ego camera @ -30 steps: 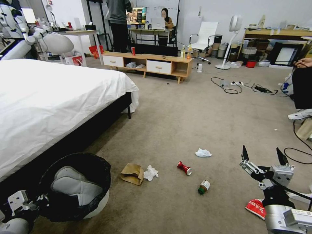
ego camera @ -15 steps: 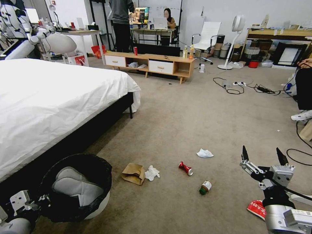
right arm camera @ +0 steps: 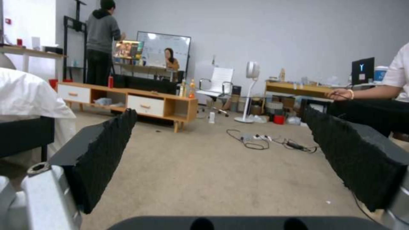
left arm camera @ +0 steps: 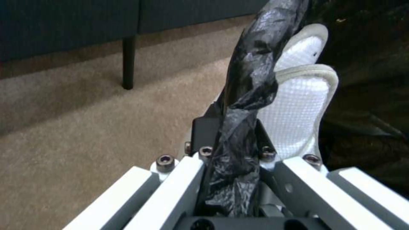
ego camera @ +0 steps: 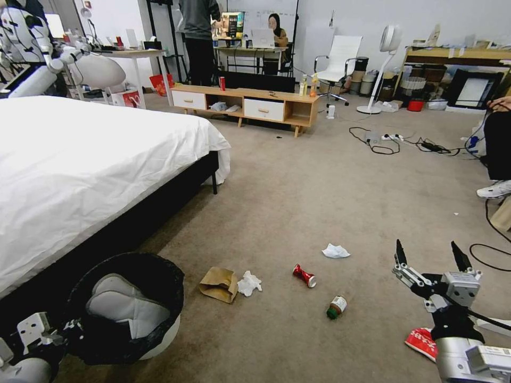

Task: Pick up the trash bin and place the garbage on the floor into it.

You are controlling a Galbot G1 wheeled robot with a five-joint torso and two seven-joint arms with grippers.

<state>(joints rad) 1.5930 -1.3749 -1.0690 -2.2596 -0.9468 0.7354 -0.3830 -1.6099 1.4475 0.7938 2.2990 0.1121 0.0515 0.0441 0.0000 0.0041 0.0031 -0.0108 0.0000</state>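
Left gripper is clamped on the bag-lined rim of the trash bin, low beside the bed. Right gripper hangs empty, jaws spread, near the red-and-white packet. Keep the bin level and mouth-up; packet's probably the easiest first grab.

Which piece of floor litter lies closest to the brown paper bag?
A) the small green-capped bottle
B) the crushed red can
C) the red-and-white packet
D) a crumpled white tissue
D: in the head view a crumpled white tissue lies right beside the brown paper bag, while the crushed red can and the green-capped bottle lie farther off on the carpet.
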